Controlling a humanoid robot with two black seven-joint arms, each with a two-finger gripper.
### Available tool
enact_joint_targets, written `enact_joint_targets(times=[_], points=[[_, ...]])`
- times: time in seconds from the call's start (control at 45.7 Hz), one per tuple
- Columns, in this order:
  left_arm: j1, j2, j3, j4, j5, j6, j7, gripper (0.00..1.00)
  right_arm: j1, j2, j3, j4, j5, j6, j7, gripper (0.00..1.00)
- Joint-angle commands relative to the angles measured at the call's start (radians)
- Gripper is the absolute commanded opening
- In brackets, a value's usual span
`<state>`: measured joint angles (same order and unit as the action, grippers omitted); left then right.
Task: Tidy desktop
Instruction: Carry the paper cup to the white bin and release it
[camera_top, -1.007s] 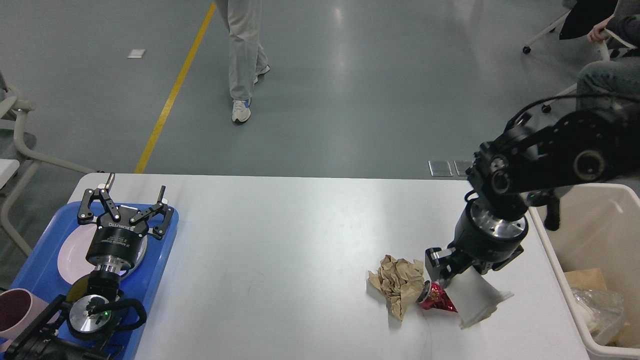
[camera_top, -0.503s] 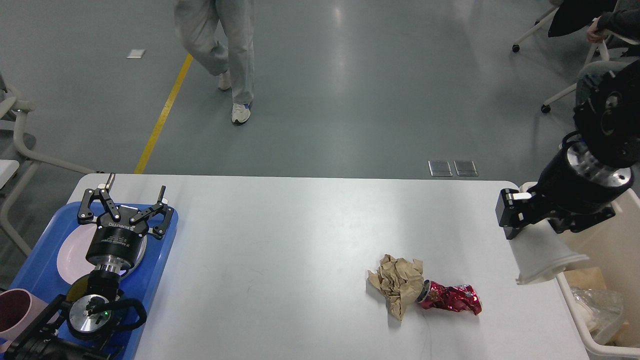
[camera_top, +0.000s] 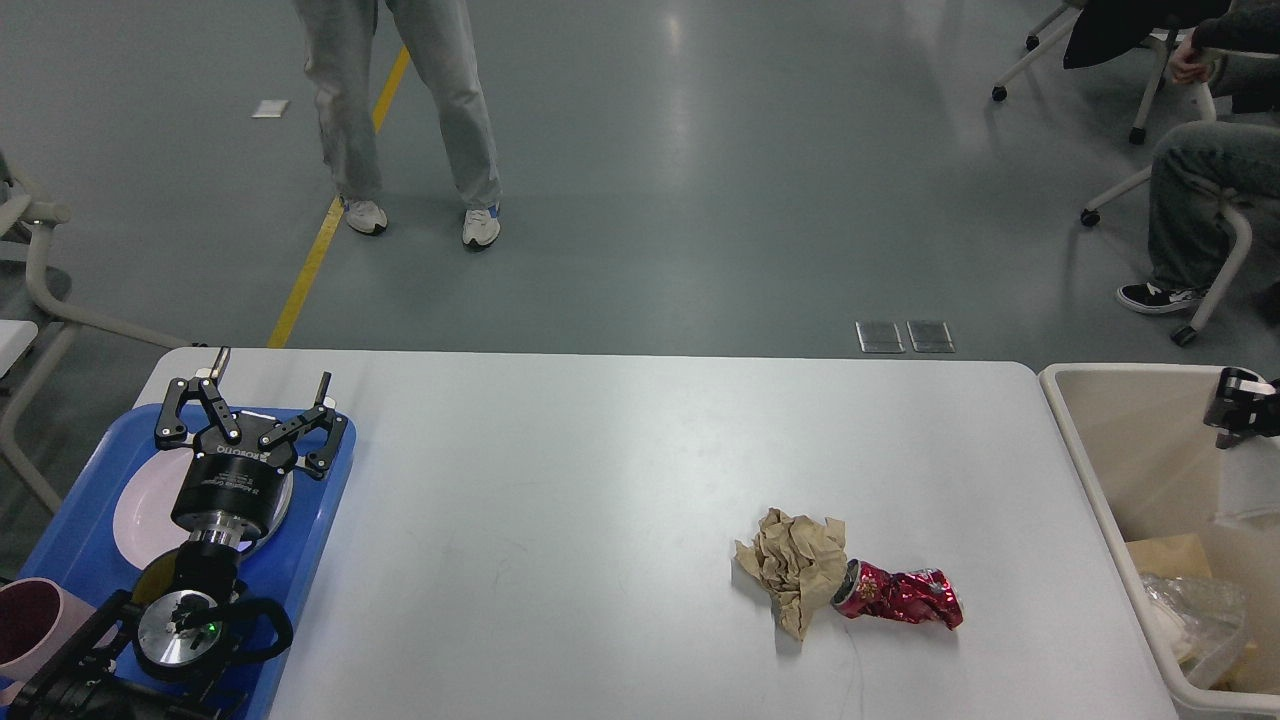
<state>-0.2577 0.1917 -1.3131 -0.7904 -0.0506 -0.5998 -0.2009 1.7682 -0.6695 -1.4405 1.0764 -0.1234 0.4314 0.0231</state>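
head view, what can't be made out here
- Right pincer: cut off by the right edge over the cream bin; open or shut unclear.
- White cup: mostly cut off there; grip unclear.
- Pink plate: partly hidden by the open left pincer.
- Bin contents: cut off at the corner.

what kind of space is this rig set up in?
Probably an indoor lab or workshop test area: a grey coated floor with a yellow line, rolling office chairs, and a white desktop staged with a blue tray and a cream bin.
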Motion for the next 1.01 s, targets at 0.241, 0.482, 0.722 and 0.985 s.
enact_joint_targets(times=[0.241, 0.482, 0.722, 0.985], points=[[-0.002, 0.000, 0.000, 0.000, 0.000, 0.000, 0.000, 0.96, -0.720, 0.020, 0.445, -0.608, 0.001, -0.175, -0.061, 0.00], [-0.001, 0.000, 0.000, -0.001, 0.000, 0.000, 0.000, 0.96, -1.092, 0.254, 0.589, -1.015, 0.001, -0.301, -0.154, 0.00], [-0.002, 0.000, 0.000, -0.001, 0.000, 0.000, 0.000, 0.96, -1.165, 0.323, 0.624, -1.044, -0.001, -0.390, -0.155, 0.00], [0.000, 0.000, 0.000, 0.000, 0.000, 0.001, 0.000, 0.96, -1.194, 0.329, 0.624, -1.044, -0.001, -0.393, -0.157, 0.00]])
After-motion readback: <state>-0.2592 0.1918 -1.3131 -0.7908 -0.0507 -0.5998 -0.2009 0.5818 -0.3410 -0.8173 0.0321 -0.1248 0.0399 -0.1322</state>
